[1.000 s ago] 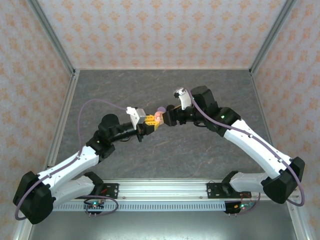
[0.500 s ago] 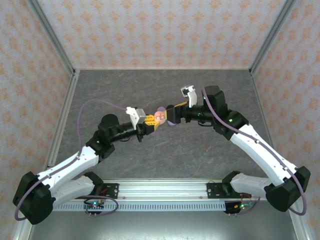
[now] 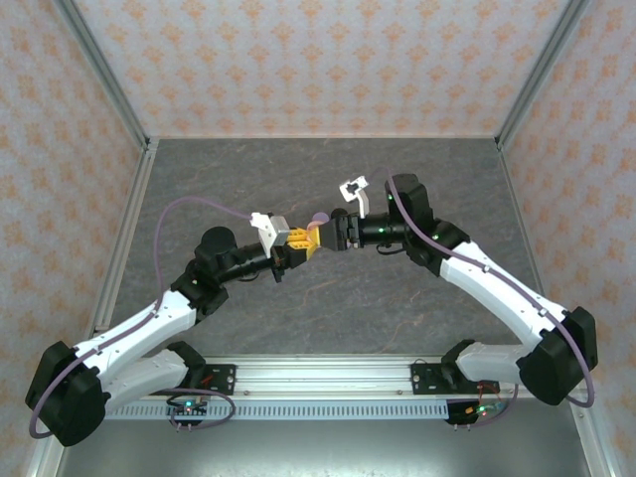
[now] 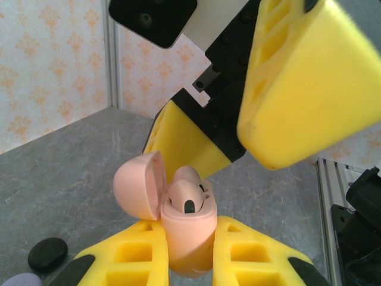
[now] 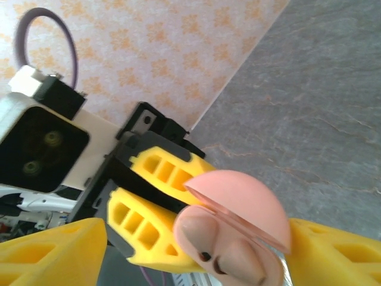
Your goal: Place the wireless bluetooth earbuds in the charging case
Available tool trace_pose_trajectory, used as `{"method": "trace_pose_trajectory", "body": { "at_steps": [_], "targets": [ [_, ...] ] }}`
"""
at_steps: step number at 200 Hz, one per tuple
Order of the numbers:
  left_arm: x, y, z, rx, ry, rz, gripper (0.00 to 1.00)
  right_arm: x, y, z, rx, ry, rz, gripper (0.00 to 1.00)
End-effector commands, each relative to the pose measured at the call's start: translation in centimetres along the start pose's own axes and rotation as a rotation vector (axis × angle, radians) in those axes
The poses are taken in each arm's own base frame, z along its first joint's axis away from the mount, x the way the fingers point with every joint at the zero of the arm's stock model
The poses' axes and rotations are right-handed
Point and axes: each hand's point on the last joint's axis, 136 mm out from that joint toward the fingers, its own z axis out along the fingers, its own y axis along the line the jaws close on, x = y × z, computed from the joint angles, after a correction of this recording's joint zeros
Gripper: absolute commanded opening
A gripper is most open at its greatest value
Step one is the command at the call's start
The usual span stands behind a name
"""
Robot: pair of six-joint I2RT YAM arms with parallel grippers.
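Above the worktop (image 3: 298,179), my left tool (image 3: 302,244) is clamped on the pink charging case (image 4: 187,232) while my right tool (image 3: 333,231) straddles it, spread wide and empty; with its lid (image 4: 140,185) up and the pink earbuds (image 4: 186,198) apparently seated inside, I judge gently closing it comes next.

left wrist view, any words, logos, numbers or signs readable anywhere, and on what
None readable: the pink charging case, its open lid, the earbud inside and the yellow fingers are unmarked. The wallpaper bears only a floral pattern.
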Motion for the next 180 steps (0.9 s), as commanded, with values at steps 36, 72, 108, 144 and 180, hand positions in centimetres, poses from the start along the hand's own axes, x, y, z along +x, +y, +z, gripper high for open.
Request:
{"method": "trace_pose_trajectory", "body": {
  "at_steps": [36, 72, 108, 144, 180],
  "targets": [
    [-1.2, -0.7, -0.1, 0.019, -0.037, 0.018, 0.0, -1.9, 4.2, -1.9, -0.078, -0.083, -0.153, 0.73],
    [-1.1, -0.8, -0.1, 0.02, -0.035, 0.02, 0.0, -2.6, 5.2, -3.4, -0.06, -0.157, -0.227, 0.73],
    [-1.1, -0.7, -0.1, 0.015, -0.033, 0.018, 0.0, -2.2, 4.3, -3.8, 0.004, -0.155, -0.222, 0.73],
    [-0.3, 0.3, 0.1, -0.037, 0.015, -0.009, 0.0, -3.3, -0.3, -5.9, 0.291, -0.236, -0.137, 0.74],
    [3.0, 3.5, 1.1, -0.178, 0.137, -0.102, 0.0, -4.0, -5.1, -9.5, 0.561, -0.383, -0.029, 0.84]
  ]
}}
